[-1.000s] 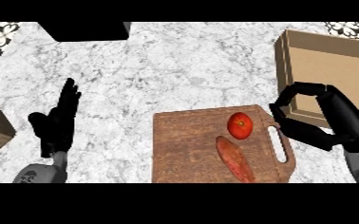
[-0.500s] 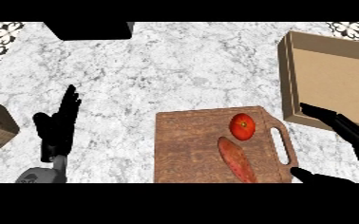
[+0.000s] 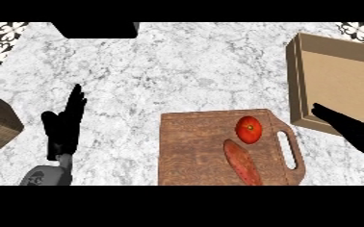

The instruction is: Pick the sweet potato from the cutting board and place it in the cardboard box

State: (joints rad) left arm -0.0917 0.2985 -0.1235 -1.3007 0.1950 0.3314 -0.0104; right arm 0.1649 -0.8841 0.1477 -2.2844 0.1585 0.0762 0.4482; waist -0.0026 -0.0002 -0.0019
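The sweet potato, long and reddish-brown, lies slantwise on the wooden cutting board near its lower right. A red tomato sits just above it on the same board. The open cardboard box stands at the right edge, beyond the board's handle. My right hand shows only in part at the right edge, fingers straight, over the box's near corner and clear of the sweet potato. My left hand rests open at the left, fingers up, holding nothing.
A black object sits at the counter's far edge, upper left. A brown wooden block pokes in at the left edge beside my left hand. Marble counter stretches between the board and the far edge.
My right hand has uncurled and drawn away to the right, from beside the board's handle to the view's edge. The left hand has stayed still, and the sweet potato has not moved.
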